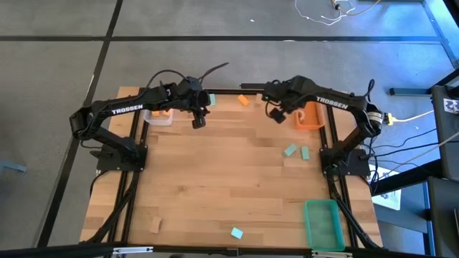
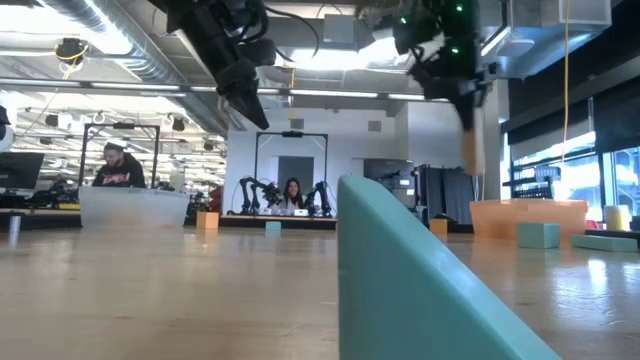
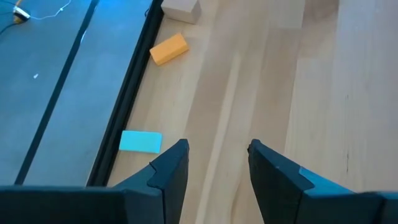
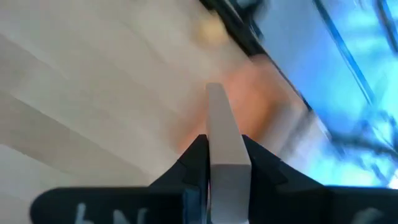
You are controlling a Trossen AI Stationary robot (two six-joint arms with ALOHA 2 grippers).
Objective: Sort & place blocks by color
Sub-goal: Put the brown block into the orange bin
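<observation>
Pale wood block (image 4: 225,140) in right claw (image 4: 224,152), far end blurred

Setting: robotics lab in an open-plan industrial space. Low view shows exposed ceiling ducting (image 2: 120,60), strip lighting and large windows (image 2: 600,170) at one side. Behind the wooden tabletop (image 1: 222,172) stands a second arm rig (image 2: 290,185) in a black frame — a person (image 2: 294,192) sits at it. Another person (image 2: 115,168) sits at a desk with monitors (image 2: 20,170). High view: grey concrete floor (image 1: 57,64), loose cables (image 1: 416,143) beside the tabletop — a test station.
</observation>
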